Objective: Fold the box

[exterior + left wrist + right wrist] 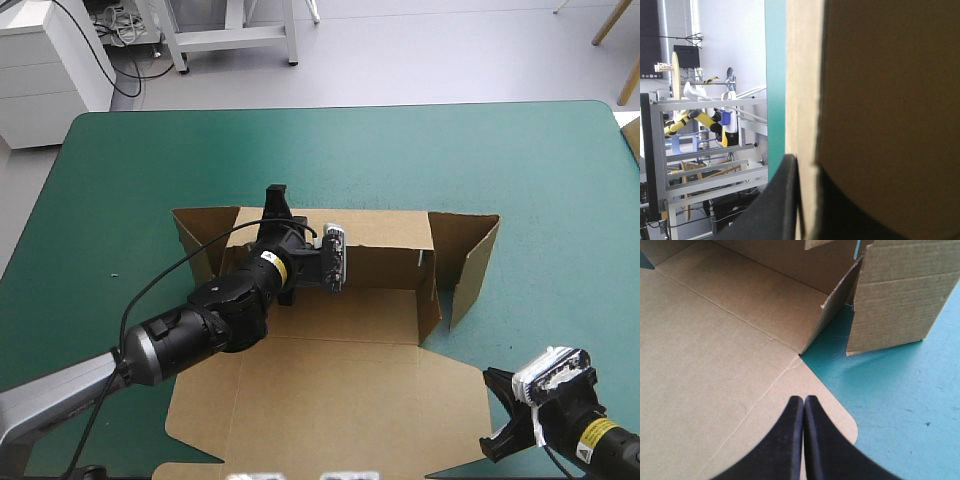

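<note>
The brown box lies mid-table, its lid flat toward the near edge. Its far wall is raised, with flaps standing at the left and right. My left gripper reaches over the box floor and is shut on the far wall's top edge. In the left wrist view the board sits between the black fingers of that gripper. My right gripper hovers by the lid's near right corner, shut on nothing. In its own view this gripper points over the lid.
The teal-green cover stretches beyond and to the right of the box. In the right wrist view the right flap stands upright on the cover, just outside the low side wall. The table's near edge is close behind my right gripper.
</note>
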Tool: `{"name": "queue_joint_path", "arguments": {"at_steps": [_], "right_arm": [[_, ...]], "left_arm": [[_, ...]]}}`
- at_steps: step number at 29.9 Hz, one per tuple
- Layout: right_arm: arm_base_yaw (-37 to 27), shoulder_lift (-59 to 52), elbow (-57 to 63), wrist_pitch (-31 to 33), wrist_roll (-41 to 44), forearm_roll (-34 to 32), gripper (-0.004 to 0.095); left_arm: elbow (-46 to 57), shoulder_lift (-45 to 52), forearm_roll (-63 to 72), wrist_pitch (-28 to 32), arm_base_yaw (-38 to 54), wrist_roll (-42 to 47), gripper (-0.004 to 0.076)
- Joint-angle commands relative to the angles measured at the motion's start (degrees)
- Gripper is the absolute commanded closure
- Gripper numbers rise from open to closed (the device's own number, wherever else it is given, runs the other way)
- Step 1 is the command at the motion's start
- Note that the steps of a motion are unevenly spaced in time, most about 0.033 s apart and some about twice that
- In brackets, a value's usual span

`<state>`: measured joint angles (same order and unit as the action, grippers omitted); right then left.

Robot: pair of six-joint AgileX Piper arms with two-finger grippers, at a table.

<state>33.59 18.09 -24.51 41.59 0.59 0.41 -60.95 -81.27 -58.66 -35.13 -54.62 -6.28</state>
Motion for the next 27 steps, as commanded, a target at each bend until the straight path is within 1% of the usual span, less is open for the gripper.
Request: {"name": "queue_joint_path", "arguments": {"at_steps": [1, 5, 6, 8, 11, 14, 15, 16, 18, 21, 24, 27], "right_arm": [[-0.25, 0.38, -1.58, -3.94, -0.08, -0.41, 0.0929], [-0.25, 0.38, -1.58, -3.94, -0.08, -0.41, 0.0916], [-0.25, 0.38, -1.58, -3.94, -0.08, -0.41, 0.0903], [-0.25, 0.38, -1.58, -3.94, -0.59, 0.12, 0.0845], [-0.25, 0.38, -1.58, -3.84, -1.81, 0.99, 0.0670], [-0.25, 0.38, -1.58, -3.84, -2.51, 1.47, 0.0450], [-0.25, 0.38, -1.58, -3.84, -2.51, 1.47, 0.0398], [-0.25, 0.38, -1.58, -3.84, -2.51, 1.47, 0.0369], [-0.25, 0.38, -1.58, -3.84, -2.51, 1.47, 0.0364], [-0.25, 0.38, -1.58, -3.84, -2.51, 1.47, 0.0388], [-0.25, 0.38, -1.58, -3.84, -2.41, 3.28, 0.0408], [-0.25, 0.38, -1.58, -3.84, -2.41, 3.64, 0.0419]], "left_arm": [[-0.08, 1.22, 1.44, -1.62, -0.50, 1.88, 0.0731], [-0.08, 1.22, 1.26, -1.62, -0.50, 1.88, 0.0731], [-0.08, 1.22, 1.11, -1.62, -0.50, 1.88, 0.0731], [-0.08, 1.22, 1.11, -1.62, -0.26, 1.97, 0.0731], [-0.08, 1.22, 0.27, -1.50, -0.26, 1.97, 0.0731], [-0.08, 1.22, 0.09, -0.80, -0.26, 1.97, 0.0731], [-0.08, 1.22, 0.00, -0.80, -0.26, 1.97, 0.0731], [-0.08, 1.22, 0.00, -0.80, -0.26, 2.20, 0.0731], [-0.08, 1.22, 0.00, -0.80, -0.26, 2.20, 0.0731], [-0.08, 1.22, 0.00, -0.66, -0.26, 2.20, 0.0731], [-0.08, 1.22, 0.00, -0.66, -0.26, 2.20, 0.0731], [-0.08, 1.22, 0.00, -0.66, -0.26, 2.20, 0.0731]]}}
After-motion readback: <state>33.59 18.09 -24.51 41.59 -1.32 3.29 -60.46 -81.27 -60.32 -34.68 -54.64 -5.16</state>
